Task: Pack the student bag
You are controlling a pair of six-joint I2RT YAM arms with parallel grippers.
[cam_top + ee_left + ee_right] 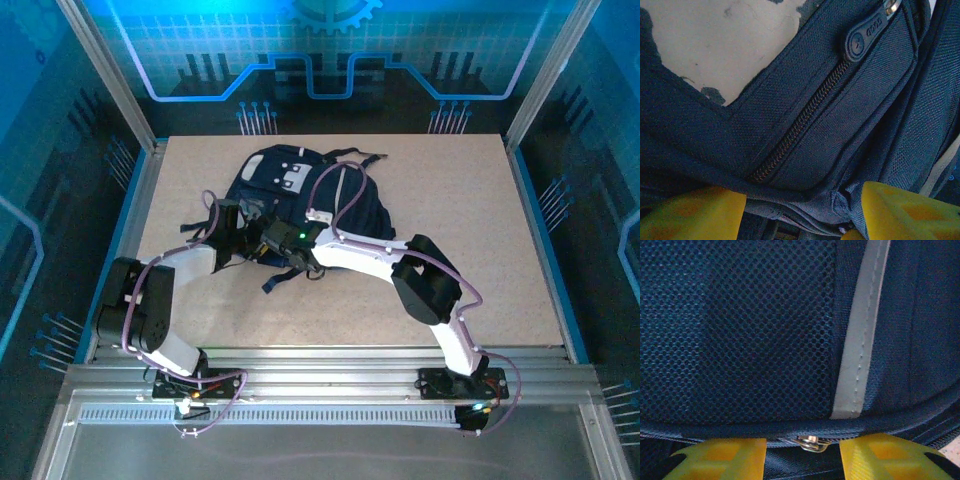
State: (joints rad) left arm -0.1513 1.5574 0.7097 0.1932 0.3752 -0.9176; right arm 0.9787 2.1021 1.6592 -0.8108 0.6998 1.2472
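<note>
Worktop (470,260): pale speckled board, framed by metal rails. Student bag (300,185) lies flat on it, left of centre and nearer the far edge than the near one; dark navy, with pale patches toward its far end and black straps trailing off its near side. Left arm (150,300) bends in from the near left corner and right arm (400,265) from the near right; both wrists meet at the bag's near edge, close beside each other. Left gripper (802,212): yellow fingers (690,212) stand well apart, and a bunched fold of navy fabric lies across the gap; cannot tell whether it is pinched or only resting there. Above that fold a closed zip (800,125) runs diagonally, with a dark rubber pull tab (865,35) at its upper end. Right gripper (802,455): fingers (890,455) released, apart, pressed up under a seam of the bag, mesh panel (735,330) and grey stripe (860,340) above. A small metal ring (811,442) hangs in the gap, touching neither finger.
</note>
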